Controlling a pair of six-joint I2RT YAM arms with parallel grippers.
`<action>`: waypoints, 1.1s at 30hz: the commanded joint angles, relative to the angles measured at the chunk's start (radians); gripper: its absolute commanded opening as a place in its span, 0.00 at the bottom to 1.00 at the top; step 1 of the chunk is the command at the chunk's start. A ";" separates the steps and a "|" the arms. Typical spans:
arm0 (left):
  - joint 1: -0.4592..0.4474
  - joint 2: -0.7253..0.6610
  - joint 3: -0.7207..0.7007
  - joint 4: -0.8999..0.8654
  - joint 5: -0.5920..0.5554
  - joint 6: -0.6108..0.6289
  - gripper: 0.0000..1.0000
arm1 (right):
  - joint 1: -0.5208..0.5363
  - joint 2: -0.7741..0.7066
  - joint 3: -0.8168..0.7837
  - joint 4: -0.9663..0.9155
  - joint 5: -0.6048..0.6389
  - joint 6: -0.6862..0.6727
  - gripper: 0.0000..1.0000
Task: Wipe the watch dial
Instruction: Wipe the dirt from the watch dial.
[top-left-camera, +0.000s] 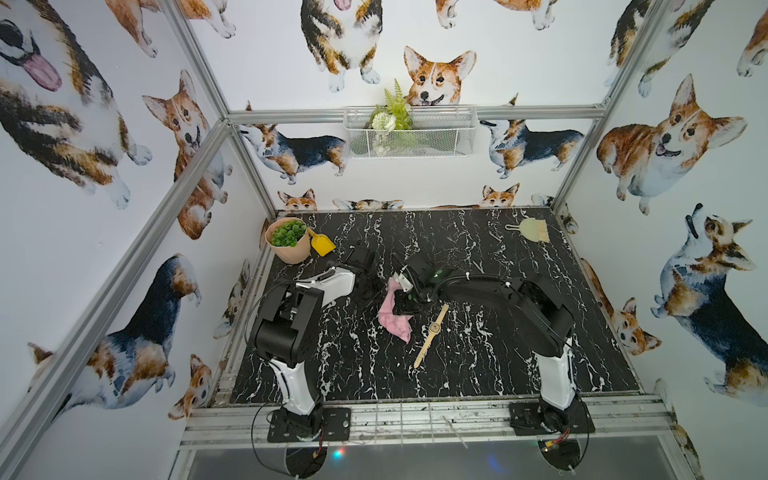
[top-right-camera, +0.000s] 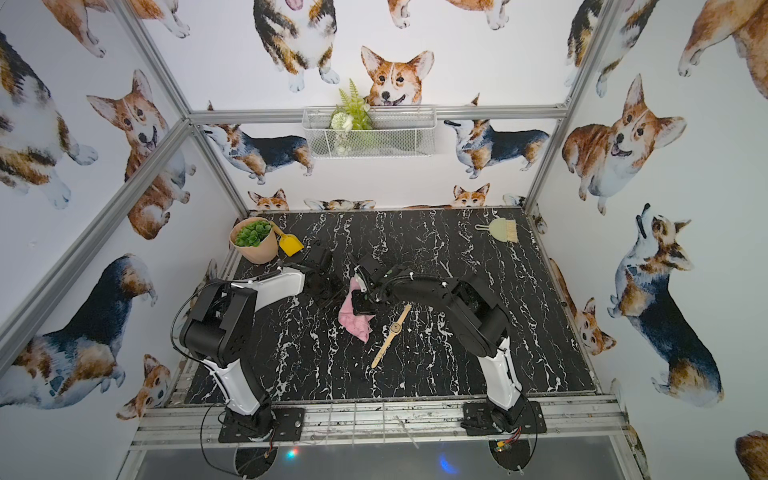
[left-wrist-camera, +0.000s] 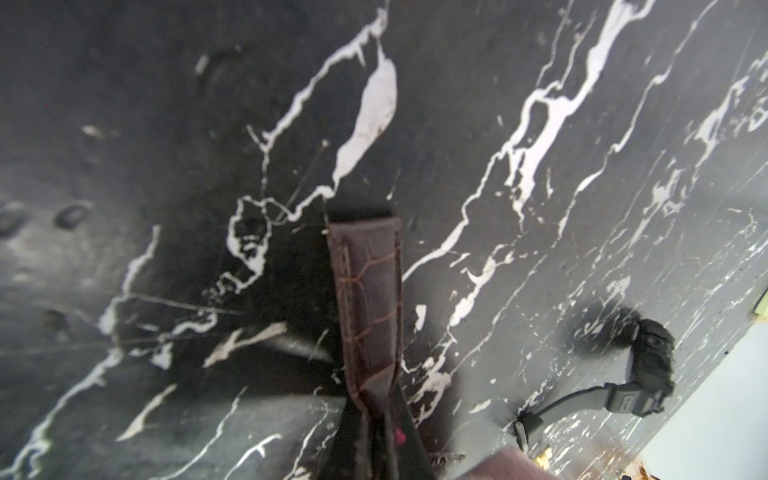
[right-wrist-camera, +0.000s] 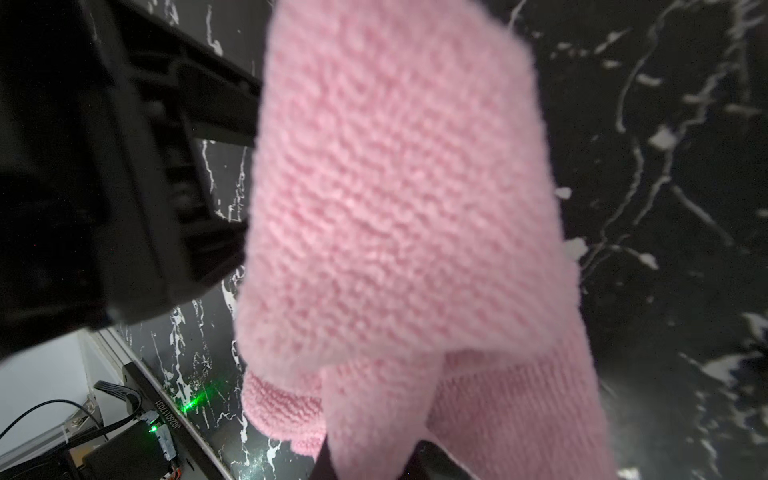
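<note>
L gripper (left-wrist-camera: 378, 432) clamped on brown watch strap (left-wrist-camera: 368, 291), dial hidden; R gripper (top-left-camera: 404, 306) pinched on pink cloth (top-left-camera: 392, 322) close by. Tan watch (top-left-camera: 434, 328) lies on table (top-left-camera: 498, 257) beside cloth. Prob best: hold strap steady, lay cloth flat on dial, light short strokes

Left arm (top-left-camera: 295, 382) and right arm (top-left-camera: 557, 374) wear white shells over black joints.

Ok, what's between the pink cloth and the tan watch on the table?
Nothing: only a narrow strip of bare marble tabletop separates the pink cloth from the tan watch, in both top views.
</note>
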 joint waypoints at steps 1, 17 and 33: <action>-0.001 0.021 -0.011 -0.174 -0.050 -0.012 0.00 | -0.002 0.018 -0.014 -0.017 -0.018 0.002 0.00; -0.001 0.032 -0.010 -0.165 -0.049 -0.017 0.00 | -0.014 -0.097 -0.163 -0.028 0.039 -0.047 0.00; -0.001 0.026 -0.003 -0.172 -0.052 -0.028 0.00 | -0.011 -0.009 -0.021 -0.016 -0.034 -0.024 0.00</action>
